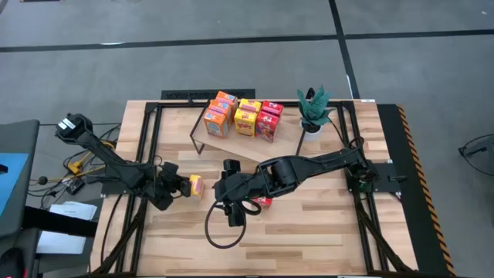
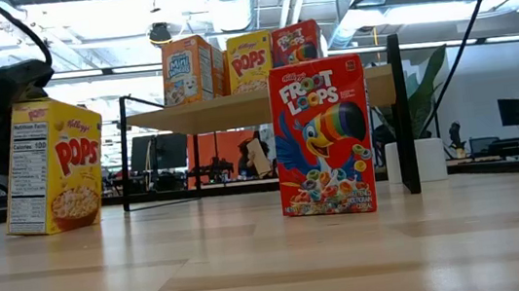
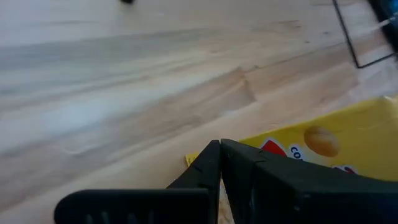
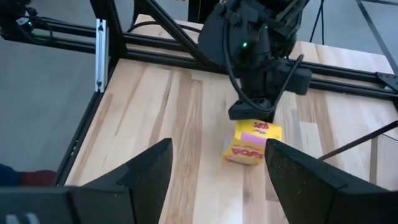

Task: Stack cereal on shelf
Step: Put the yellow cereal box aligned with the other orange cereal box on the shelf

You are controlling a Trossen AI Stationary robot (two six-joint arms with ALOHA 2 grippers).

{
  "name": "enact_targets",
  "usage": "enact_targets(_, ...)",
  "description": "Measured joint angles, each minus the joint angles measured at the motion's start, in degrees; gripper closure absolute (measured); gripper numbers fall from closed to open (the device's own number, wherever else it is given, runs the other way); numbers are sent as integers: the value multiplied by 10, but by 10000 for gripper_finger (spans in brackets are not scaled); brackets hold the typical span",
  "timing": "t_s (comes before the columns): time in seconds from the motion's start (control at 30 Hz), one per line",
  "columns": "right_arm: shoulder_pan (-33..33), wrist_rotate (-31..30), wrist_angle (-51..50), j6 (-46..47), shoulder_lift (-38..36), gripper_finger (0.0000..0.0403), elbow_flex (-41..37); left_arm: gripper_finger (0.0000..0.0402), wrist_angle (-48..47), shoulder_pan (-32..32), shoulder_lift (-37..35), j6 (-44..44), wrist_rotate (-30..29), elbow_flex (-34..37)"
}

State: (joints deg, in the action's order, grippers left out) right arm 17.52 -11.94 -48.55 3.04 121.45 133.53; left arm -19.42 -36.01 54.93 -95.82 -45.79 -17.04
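Observation:
A yellow Pops cereal box (image 2: 52, 169) stands on the wooden tabletop at the left; it also shows in the high view (image 1: 196, 185). My left gripper (image 1: 176, 188) is shut at its top. A red Froot Loops box (image 2: 322, 138) stands upright on its bottom end near the table's middle, beside my right arm (image 1: 262, 202). My right gripper (image 4: 214, 180) is open and empty, tilted down, facing the yellow box (image 4: 252, 144) from the right. The light-wood shelf (image 1: 245, 143) on black legs stands at the far middle, with several boxes (image 1: 245, 117) on it. My left gripper has its fingers (image 3: 211, 165) closed together at the yellow box's top edge (image 3: 199, 158), coming from the table's left side. The fingers hide the exact place of contact. The box stays upright with its bottom on the table (image 2: 48, 228).
A green plant in a white pot (image 1: 312, 112) stands at the shelf's right end. A black cable loop (image 1: 224, 232) hangs from my right arm, above the table. Bare wood lies toward the table's near edge (image 1: 309, 247).

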Motion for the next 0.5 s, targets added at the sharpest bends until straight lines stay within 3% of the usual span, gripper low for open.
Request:
enact_targets(0.37, -7, 102, 24, -90, 42, 121, 1, 401, 215, 0, 154, 30, -14, 0)
enact_targets(0.5, -20, 106, 27, -98, 66, 118, -1, 401, 299, 0, 212, 47, -14, 0)
